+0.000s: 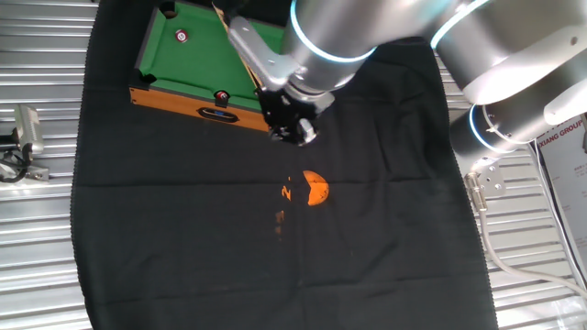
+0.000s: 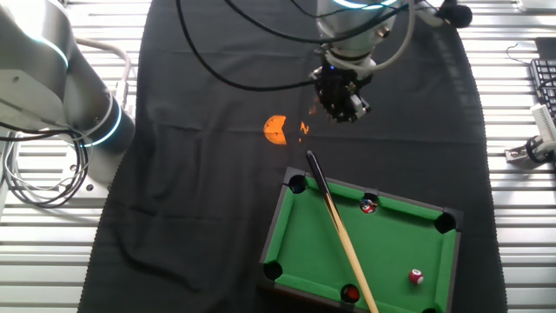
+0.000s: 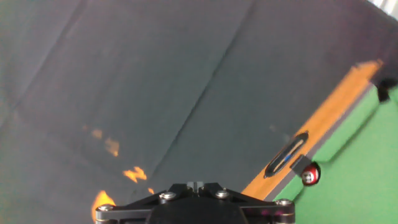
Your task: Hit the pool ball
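One fixed view: fingers (image 1: 292, 128) hang over the black cloth (image 1: 183, 238), just off the near rail of the toy table (image 1: 197, 50). They are clenched; nothing is seen in them. The cue (image 1: 240, 53) lies across the felt, its near end close behind the fingers. The pool ball (image 1: 182, 37) sits well beyond the fingers near the far rail. The dark ball (image 1: 221, 95) is much nearer, by the near rail. An orange piece (image 1: 315, 188) lies on the cloth on the other side of the fingers.

To do it well, likely take the cue low at its near end, line it on the spotted ball and steer clear of the dark one.

The other fixed view: one cue, one toy table, one pool ball and one dark ball. There is also a red blob at a far pocket, unclear.

Hand view: the fingers' black mount shows at the bottom edge. One dark ball is ahead to the right, tight against the rail. The pool ball is not visible.
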`<state>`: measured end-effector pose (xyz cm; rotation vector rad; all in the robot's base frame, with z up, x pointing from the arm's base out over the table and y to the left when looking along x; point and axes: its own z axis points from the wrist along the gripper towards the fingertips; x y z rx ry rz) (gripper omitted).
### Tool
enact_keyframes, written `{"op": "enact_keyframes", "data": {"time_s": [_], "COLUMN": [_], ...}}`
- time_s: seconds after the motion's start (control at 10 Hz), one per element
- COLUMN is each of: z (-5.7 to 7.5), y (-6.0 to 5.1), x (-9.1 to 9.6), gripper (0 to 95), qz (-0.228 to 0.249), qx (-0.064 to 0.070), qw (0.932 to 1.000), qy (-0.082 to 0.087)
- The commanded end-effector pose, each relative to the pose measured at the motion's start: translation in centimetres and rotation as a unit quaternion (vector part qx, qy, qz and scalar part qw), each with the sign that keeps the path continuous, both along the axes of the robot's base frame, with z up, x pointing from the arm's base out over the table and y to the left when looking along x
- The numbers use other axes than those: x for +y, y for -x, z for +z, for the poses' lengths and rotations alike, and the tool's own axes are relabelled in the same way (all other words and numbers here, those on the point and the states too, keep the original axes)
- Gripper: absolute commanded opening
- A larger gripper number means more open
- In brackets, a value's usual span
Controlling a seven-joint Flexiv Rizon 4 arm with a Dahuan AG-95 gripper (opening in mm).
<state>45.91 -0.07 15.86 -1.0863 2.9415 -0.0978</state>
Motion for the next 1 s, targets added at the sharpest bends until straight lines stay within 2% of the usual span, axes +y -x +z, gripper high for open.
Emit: {"op": "enact_keyframes", "data": {"time_s": [0.1,0.2,0.4,0.6,0.8,1.0], "z": [-0.16,-0.16,-0.16,-0.16,-0.17,-0.15], "y": [0.32,0.32,0.32,0.32,0.37,0.42], "x": [-0.06,-0.06,-0.06,-0.06,-0.09,-0.2], "gripper": [0.0,0.0,0.0,0.0,0.0,0.0], "qz": [0.18,0.213,0.253,0.312,0.329,0.331], "qx": [-0.007,-0.007,-0.005,-0.001,0.006,0.013], "qw": [0.9833,0.9767,0.967,0.95,0.9442,0.9433], "qy": [-0.021,-0.029,-0.027,-0.022,-0.018,-0.013]}}
